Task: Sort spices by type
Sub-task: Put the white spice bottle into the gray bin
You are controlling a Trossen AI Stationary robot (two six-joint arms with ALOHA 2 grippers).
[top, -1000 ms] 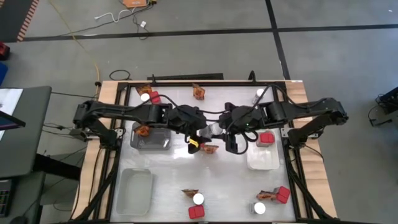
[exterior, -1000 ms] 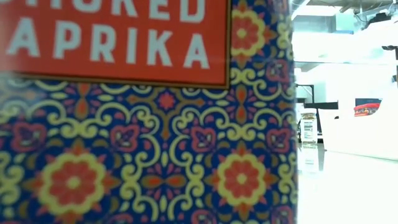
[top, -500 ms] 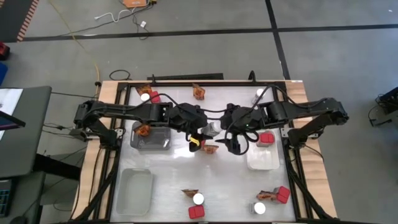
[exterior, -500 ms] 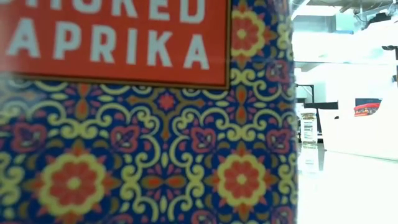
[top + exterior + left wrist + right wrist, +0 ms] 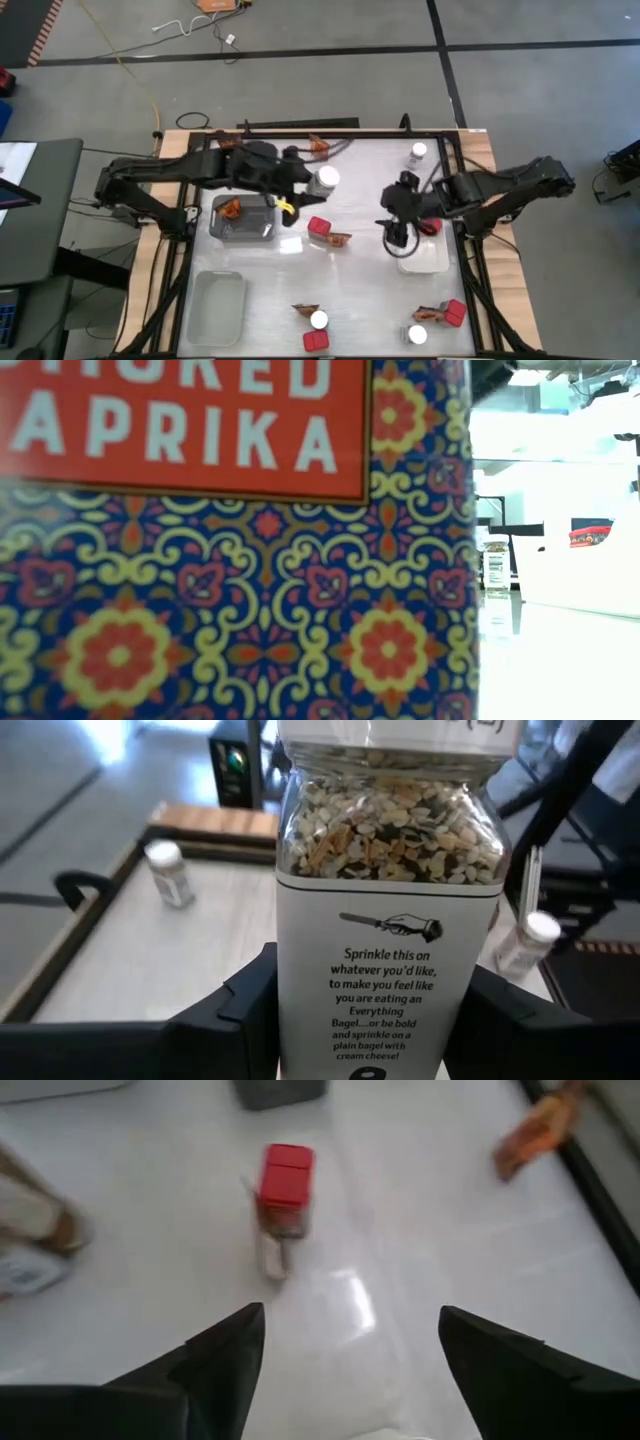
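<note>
Between the left gripper's (image 5: 365,1020) fingers stood an upright seasoning jar (image 5: 388,920), clamped above the table's far middle.
Nearer the table's right side, the right gripper (image 5: 396,234) hung with jaws spread and empty over the white tray's (image 5: 425,262) edge; a red spice box (image 5: 285,1185) lay ahead, well apart.

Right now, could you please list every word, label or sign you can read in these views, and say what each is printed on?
"APRIKA", under a cut-off line: patterned box filling the low view.
"Sprinkle this on whatever you'd like, to make you feel like you are eating an Everything Bagel...or be bold and sprinkle on a plain bagel with cream cheese!": jar in the left gripper.
Distant jar label: too small.
</note>
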